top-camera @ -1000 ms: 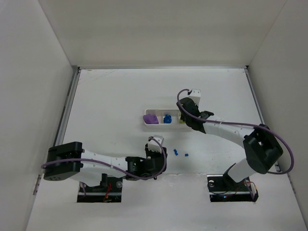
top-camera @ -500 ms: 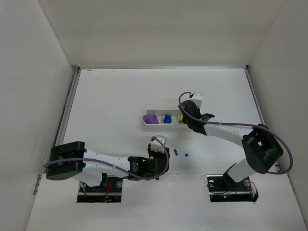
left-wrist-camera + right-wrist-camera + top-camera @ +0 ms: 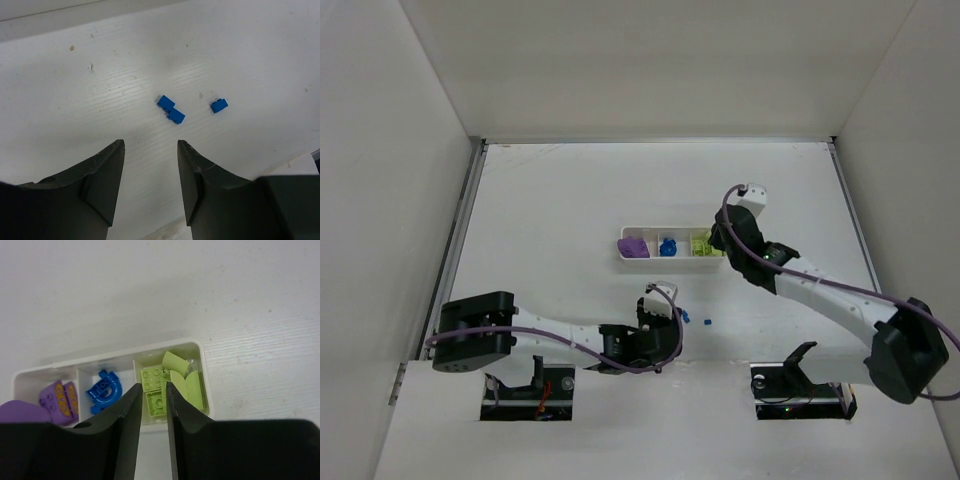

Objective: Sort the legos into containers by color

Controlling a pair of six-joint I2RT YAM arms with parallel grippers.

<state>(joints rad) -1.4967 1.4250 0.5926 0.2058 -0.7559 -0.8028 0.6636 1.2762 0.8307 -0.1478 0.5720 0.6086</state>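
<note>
Three dark-blue bricks are still lying loose on the table, two touching and one just beside them at 3 o'clock, all at about 5 o'clock from the tray; the left gripper, fingers spread and empty, is closing in from their 9 o'clock, having slid nearer over the last second; the right gripper, fingers parted only narrowly with nothing between them, is backing off toward the tray's 3 o'clock end, uncovering the yellow-green blocks in that end compartment; a blue curved piece is sitting in the middle compartment and the purple piece at 9 o'clock; seemingly only the blues are awaiting sorting.
</note>
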